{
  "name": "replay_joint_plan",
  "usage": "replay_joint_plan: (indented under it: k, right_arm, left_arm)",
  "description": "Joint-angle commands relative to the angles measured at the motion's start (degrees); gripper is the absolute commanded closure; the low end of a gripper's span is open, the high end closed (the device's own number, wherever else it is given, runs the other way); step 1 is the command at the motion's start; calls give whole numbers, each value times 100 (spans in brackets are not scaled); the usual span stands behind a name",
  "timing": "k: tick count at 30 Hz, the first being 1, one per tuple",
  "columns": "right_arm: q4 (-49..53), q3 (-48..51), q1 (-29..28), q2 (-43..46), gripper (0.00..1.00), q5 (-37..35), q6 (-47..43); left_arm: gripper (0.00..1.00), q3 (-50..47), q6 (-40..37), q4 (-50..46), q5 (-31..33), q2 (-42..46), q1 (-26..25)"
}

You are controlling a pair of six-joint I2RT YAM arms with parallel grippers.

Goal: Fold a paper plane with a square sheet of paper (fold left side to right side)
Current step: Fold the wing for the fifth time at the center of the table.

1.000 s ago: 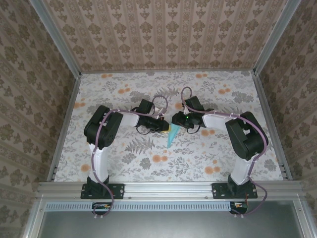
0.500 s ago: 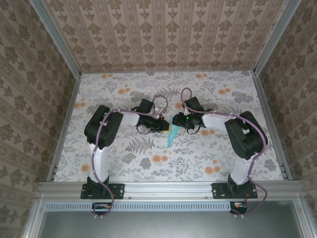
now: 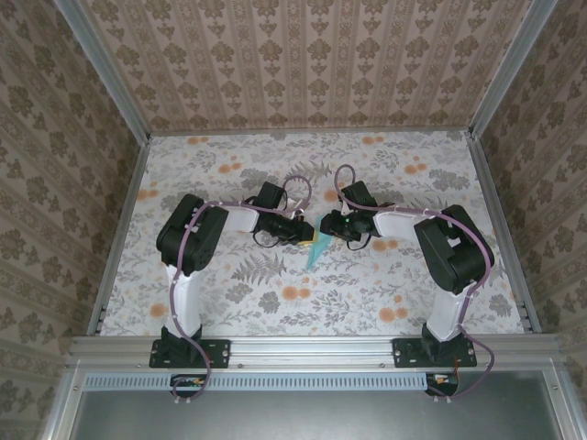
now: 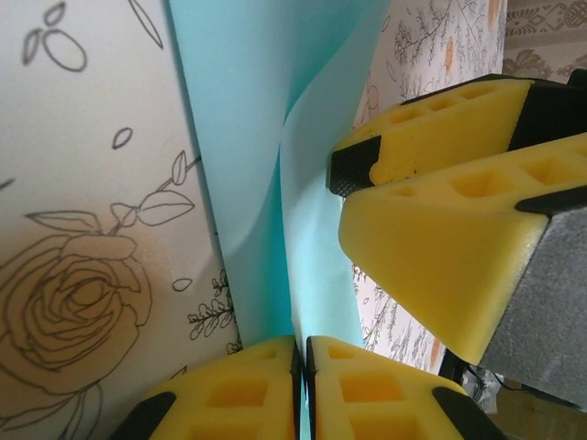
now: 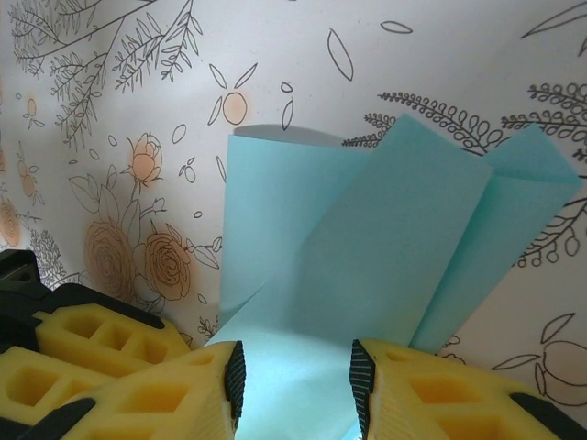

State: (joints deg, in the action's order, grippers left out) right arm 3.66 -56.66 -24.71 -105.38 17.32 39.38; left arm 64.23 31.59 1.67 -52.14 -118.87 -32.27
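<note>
Paper plane (image 3: 313, 254): A narrow cyan dart lies near the middle of the floral table (image 3: 229, 302). Its point aims at the near edge and its wide end sits farther off, between the 2 grippers.
Left gripper (image 4: 303, 367): Reaching in from the left at the plane's far end, its 2 yellow pads stand all but together. A fold of the blue paper runs down into the seam between them, which looks like a pinch on the plane.
Right gripper (image 5: 298, 385): Coming from the right, just beside the left one, its fingers stand part-way apart with the paper lying across the gap. No clamp on the paper shows.
Flaps: Beyond the right fingers, 2 creased panels lift off the table and are not yet flat.
Step in hand: The sheet is already a dart, so this looks like a late fold, with the left side being brought over onto the right along the centre crease.
Next move: It likely calls for the left pinch to carry its panel across with the edges lined up. The right fingers would steady the body so the thin paper neither slides nor buckles.
</note>
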Motion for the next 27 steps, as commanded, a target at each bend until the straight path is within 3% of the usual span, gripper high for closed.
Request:
replay_joint_plan:
  k: [1,6,12,20,27]
  right_arm:
    - [451,212,-8,-217,60,-238,88]
    - [447,251,-8,-297,60,-238,104]
    - [425,226,-8,-315,60,-203,106]
    - [407,256,-10,-332,60,-185,88]
    - [391,235,-16,-333,60,-159,88]
  left_arm:
    - [83,-67,-254,-167,765,-233,-104]
    - [70,-293,-250,-190,857,223,-10]
    - [63,-803,-257,-300,935,1087,142]
    - [67,-1203,-22,-469,653,2119,-33]
    - [68,-1039,397,-201,383,2182,-535]
